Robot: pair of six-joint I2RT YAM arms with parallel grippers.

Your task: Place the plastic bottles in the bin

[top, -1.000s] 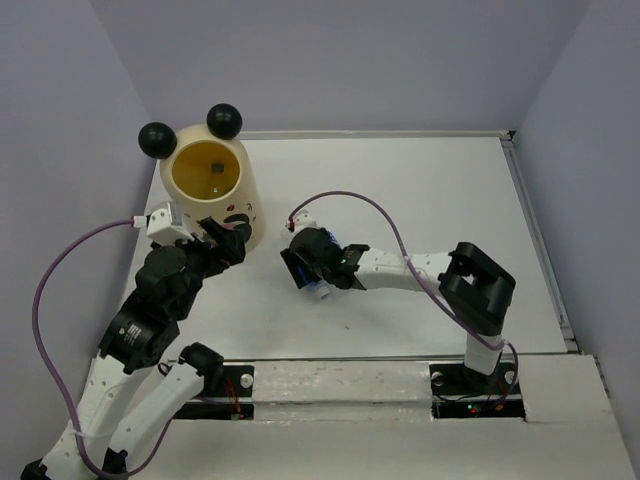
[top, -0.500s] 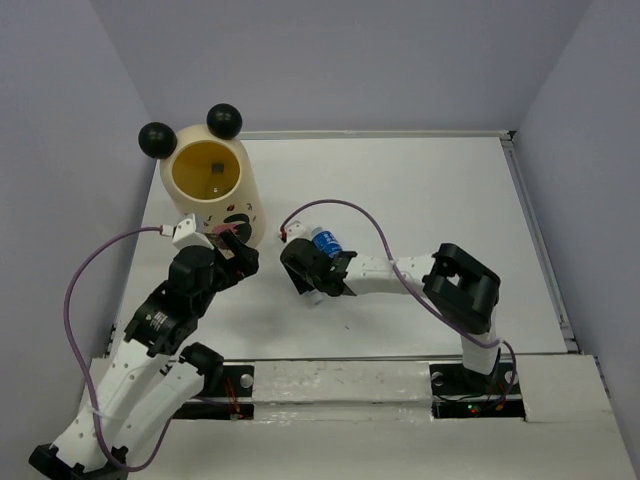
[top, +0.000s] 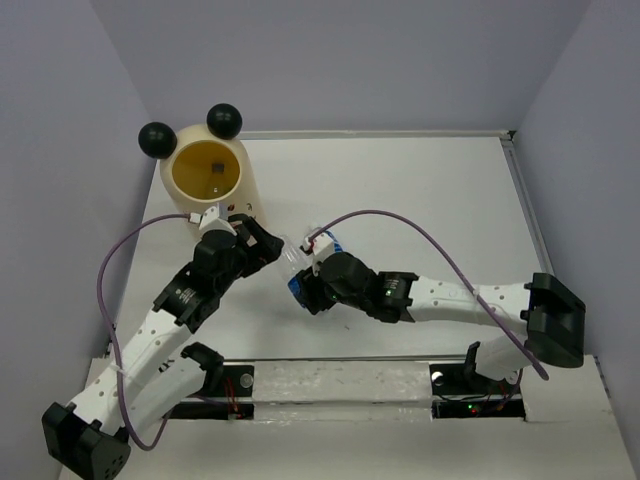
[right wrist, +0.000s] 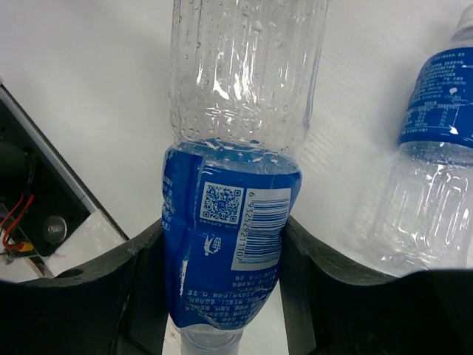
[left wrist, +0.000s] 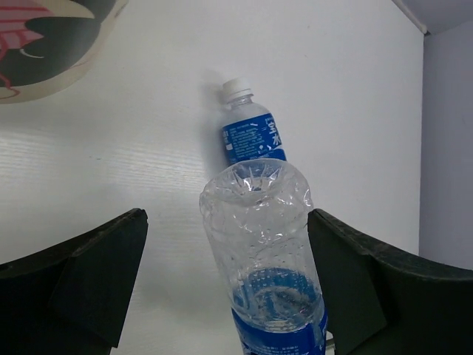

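Clear plastic bottle (right wrist: 229, 222), dimpled and beaded with droplets, with a blue label carrying a barcode and QR square nearer its neck. I see it clamped at that label between the black fingers of the right gripper (right wrist: 222, 288), over the white table (top: 430, 200) near the cream bin (top: 250, 205). Its ridged base points at my left gripper (left wrist: 222, 281), whose fingers stand wide apart on either side, touching nothing. My right arm stretches low across to the left. A second bottle (left wrist: 250, 133), white-capped, lies on the table just beyond.
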